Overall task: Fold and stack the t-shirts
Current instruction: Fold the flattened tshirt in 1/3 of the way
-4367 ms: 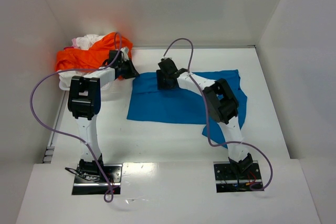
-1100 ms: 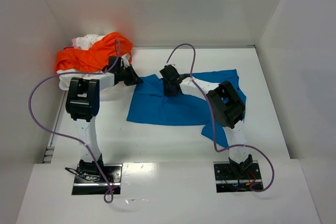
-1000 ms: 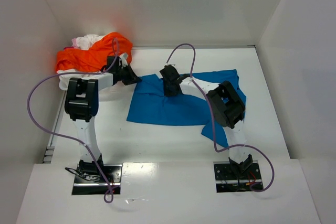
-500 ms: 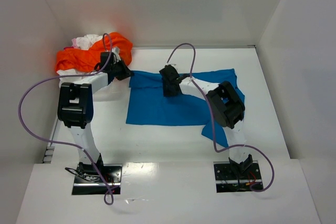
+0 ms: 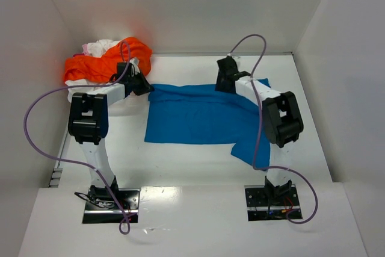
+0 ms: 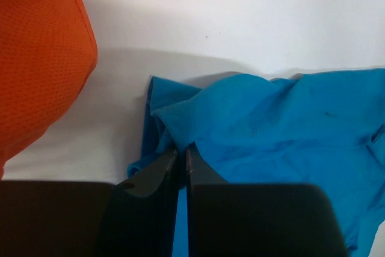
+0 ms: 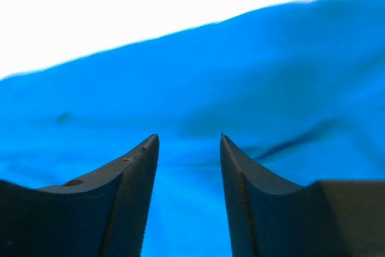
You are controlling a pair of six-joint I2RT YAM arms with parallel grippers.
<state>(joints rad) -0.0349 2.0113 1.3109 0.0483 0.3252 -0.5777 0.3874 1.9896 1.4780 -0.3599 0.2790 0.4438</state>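
Note:
A bright blue t-shirt [image 5: 198,115] lies spread across the middle of the table, its right side hanging in a fold toward the front. My left gripper [image 5: 146,88] is at the shirt's back left corner. In the left wrist view its jaws [image 6: 181,147] are nearly together, pinching a raised fold of the blue cloth [image 6: 264,118]. My right gripper [image 5: 225,83] hovers over the shirt's back edge. It stands open [image 7: 188,138] with only blue cloth [image 7: 192,88] beneath and nothing between the fingers. An orange t-shirt [image 5: 102,64] and a white/pinkish one [image 5: 99,46] are heaped at the back left.
The heap sits in the back left corner against the white walls, with orange cloth [image 6: 36,58] close to the left gripper. White walls enclose the table at the back and on both sides. Purple cables [image 5: 36,112] loop from both arms.
The right gripper rose higher over the blue shirt and moved to the back right. The left gripper drew its corner slightly leftward toward the heap.

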